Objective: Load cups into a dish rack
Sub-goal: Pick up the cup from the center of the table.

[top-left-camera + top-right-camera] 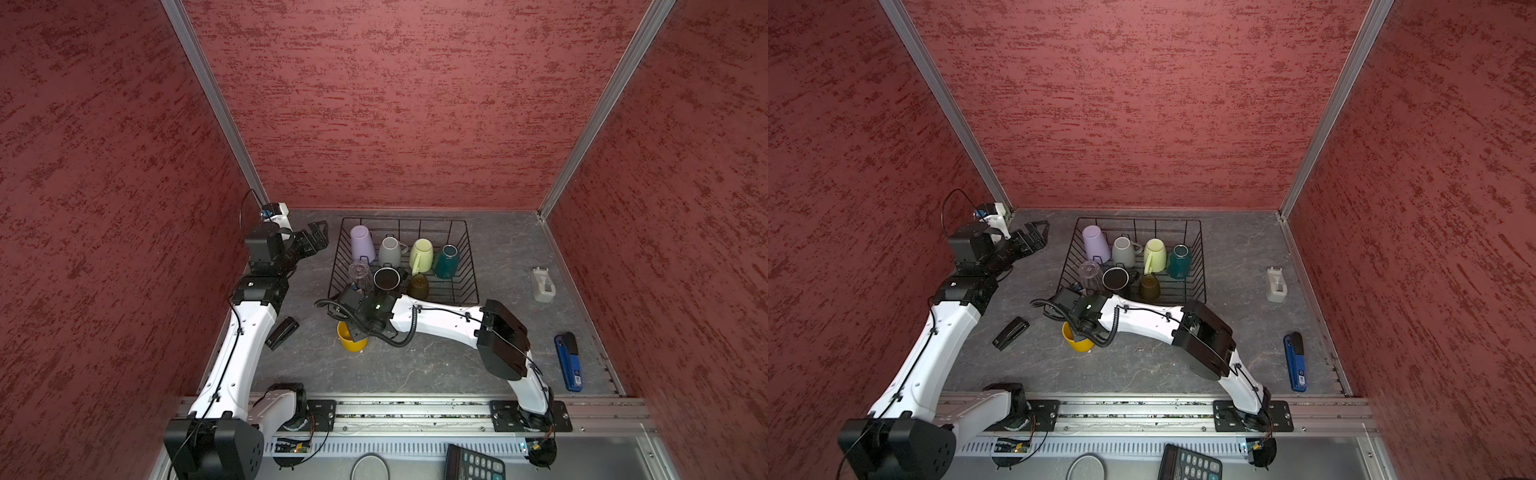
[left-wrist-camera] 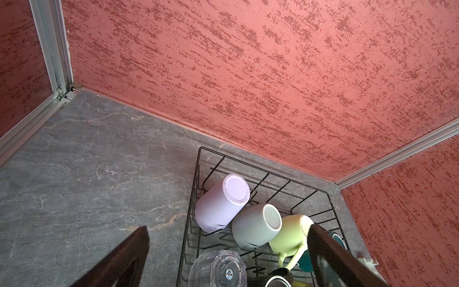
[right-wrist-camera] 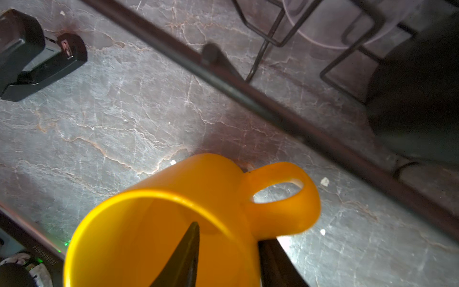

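The yellow mug (image 1: 352,338) (image 3: 173,223) stands on the table, in front of the dish rack (image 1: 471,266) (image 1: 1200,257). My right gripper (image 1: 357,330) (image 3: 228,233) is closing on its wall by the handle, one finger inside and one outside. In the rack lie the lilac tumbler (image 1: 361,243) (image 2: 221,203), grey mug (image 1: 390,251) (image 2: 253,226), pale green mug (image 1: 422,254) (image 2: 288,236), teal mug (image 1: 446,261), clear glass (image 1: 360,274) (image 2: 216,270), black mug (image 1: 387,278) and olive glass (image 1: 417,286). My left gripper (image 1: 316,232) (image 2: 228,227) hovers open and empty, left of the rack.
A black stapler (image 1: 282,332) (image 3: 37,57) lies left of the yellow mug. A grey tape dispenser (image 1: 542,284) and a blue stapler (image 1: 568,361) sit at the right. A calculator (image 1: 473,463) and a round lid (image 1: 370,467) lie beyond the front rail. Red walls enclose three sides.
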`<state>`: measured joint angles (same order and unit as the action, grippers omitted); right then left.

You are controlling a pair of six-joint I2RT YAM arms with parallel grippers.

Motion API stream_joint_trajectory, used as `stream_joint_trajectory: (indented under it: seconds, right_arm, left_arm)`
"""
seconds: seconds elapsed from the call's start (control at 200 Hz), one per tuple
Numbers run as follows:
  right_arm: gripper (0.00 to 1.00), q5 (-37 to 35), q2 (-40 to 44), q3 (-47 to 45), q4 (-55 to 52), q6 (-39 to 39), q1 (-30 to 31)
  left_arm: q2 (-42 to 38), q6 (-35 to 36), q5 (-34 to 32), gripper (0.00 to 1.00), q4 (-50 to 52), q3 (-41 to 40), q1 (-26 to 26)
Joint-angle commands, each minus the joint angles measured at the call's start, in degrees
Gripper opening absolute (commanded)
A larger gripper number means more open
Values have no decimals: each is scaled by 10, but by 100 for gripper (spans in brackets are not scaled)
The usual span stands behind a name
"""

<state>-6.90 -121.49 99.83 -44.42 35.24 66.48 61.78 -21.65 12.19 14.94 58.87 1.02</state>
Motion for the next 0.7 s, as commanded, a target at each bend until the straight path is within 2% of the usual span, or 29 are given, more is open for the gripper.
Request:
stream_joint_trajectory:
  seconds: [0.0, 0.215, 0.561, 0.696]
  right_arm:
    - [37, -16, -16, 15, -15, -8, 0]
    - [27, -20, -15, 9, -8, -17, 1]
    - [0, -2, 36, -60, 59, -20, 0]
    - [0, 5, 66, -87, 81, -24, 1]
  left_arm:
    - [-11, -3, 9, 100, -16, -2, 4]
    - [-12, -3, 8, 100, -16, -2, 7]
    - [-16, -8, 9, 100, -17, -2, 10]
    - [-17, -9, 9, 100, -19, -3, 12]
